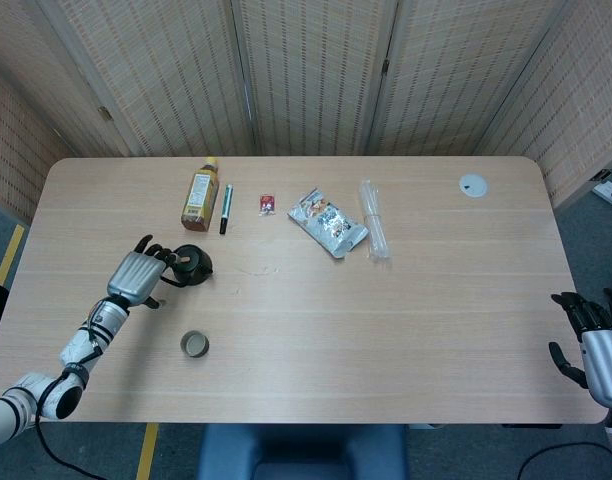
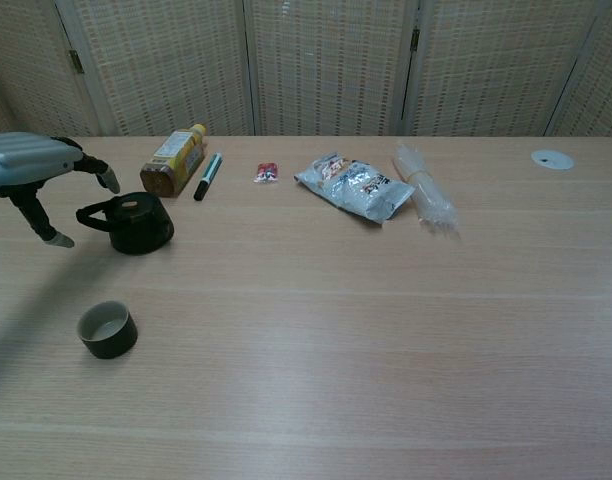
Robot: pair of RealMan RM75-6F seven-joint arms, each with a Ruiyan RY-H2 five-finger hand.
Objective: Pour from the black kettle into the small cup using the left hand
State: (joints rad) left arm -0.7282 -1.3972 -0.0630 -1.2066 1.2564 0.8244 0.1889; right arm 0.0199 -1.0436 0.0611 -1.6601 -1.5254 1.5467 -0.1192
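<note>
The left hand (image 2: 36, 175) hangs above the table (image 1: 386, 320) near its left edge, palm down, fingers apart and curving downward, grasping nothing; in the chest view its back is cut off by the frame's left edge and the arm behind it is out of frame. In the head view the left forearm runs from the lower-left corner up to the hand, whose fingertips reach toward the black kettle (image 2: 136, 224). The kettle stands upright on the table just beside the hand, its handle pointing toward the fingers; whether a fingertip touches the handle cannot be determined. The small cup (image 2: 107, 329) stands upright nearer the table's front edge, apart from both kettle and hand. Behind the kettle lie a yellow-capped bottle (image 1: 199, 195) on its side and a dark pen (image 1: 226, 208) just beside it. Further right are a small red item (image 1: 268, 204), too small to identify, a silver snack bag (image 1: 328, 222) and a clear plastic bundle (image 1: 374, 233). A white disc (image 1: 473, 184) sits near the far right corner. The right hand (image 1: 592, 340) appears only in the head view, at the lower-right edge, partly cut off, fingers spread, grasping nothing.
</note>
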